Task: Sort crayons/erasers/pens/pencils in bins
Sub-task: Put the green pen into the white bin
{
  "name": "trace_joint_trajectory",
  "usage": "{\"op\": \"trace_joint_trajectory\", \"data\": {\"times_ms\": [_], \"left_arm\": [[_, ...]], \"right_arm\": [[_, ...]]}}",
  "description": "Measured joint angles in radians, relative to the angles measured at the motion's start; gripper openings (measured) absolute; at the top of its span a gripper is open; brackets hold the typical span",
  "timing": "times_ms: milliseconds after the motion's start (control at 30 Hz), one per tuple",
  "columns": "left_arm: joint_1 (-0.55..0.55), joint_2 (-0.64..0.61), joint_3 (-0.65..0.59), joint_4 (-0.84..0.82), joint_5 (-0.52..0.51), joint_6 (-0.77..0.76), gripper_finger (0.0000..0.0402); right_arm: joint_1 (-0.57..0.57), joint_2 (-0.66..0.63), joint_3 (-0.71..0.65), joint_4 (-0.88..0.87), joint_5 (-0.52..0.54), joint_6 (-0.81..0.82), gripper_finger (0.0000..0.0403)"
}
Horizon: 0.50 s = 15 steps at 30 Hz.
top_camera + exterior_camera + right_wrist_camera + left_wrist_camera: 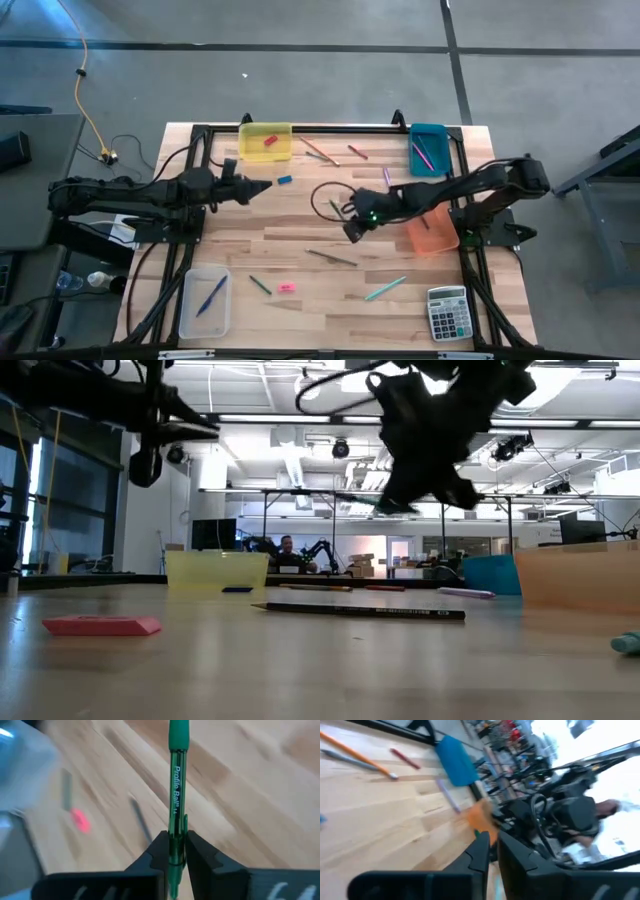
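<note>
My right gripper [352, 224] hangs over the table's middle, shut on a green pen [176, 785] that is lifted off the wood. In the low view it hangs high above the table [415, 485]. My left gripper [262, 187] waits at mid-left, raised and pointing level toward the right, its fingers [481, 851] close together with nothing between them. The bins stand at the edges: yellow [265, 141], teal [428, 150], orange [432, 234] and clear [205, 300]. A blue eraser [285, 180] and a pink eraser [287, 287] lie flat on the wood. My right gripper pinches the green pen's clear printed barrel [174, 834] between its two fingers. The pen lies across the fingers and sticks out to the side, its green rubber end [179, 735] farthest away. The fingers slant down toward the table. The pen is clear of the wood.
Loose on the table are an orange pencil [320, 150], a red crayon [357, 152], a purple pen [387, 177], a dark pencil [332, 258], a teal pen [385, 289] and a green crayon [260, 285]. A grey calculator [447, 313] sits at the near right.
</note>
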<state>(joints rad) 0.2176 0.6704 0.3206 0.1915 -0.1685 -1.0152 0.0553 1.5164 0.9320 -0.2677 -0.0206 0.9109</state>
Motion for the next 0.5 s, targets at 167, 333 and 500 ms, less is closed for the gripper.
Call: {"op": "trace_joint_trajectory", "data": {"times_ms": [167, 333, 500], "left_arm": [[-0.004, 0.011, 0.0, 0.112, 0.048, -0.046, 0.0068], [-0.028, 0.057, 0.001, 0.211, 0.052, -0.039, 0.011], [-0.062, 0.141, 0.001, 0.316, 0.053, -0.022, 0.0147]], "right_arm": [[-0.015, -0.015, 0.001, 0.206, 0.005, -0.074, 0.0027], [-0.017, -0.016, 0.001, 0.365, 0.004, -0.118, 0.0028], [-0.017, -0.016, 0.001, 0.471, 0.019, -0.134, 0.0028]]}}
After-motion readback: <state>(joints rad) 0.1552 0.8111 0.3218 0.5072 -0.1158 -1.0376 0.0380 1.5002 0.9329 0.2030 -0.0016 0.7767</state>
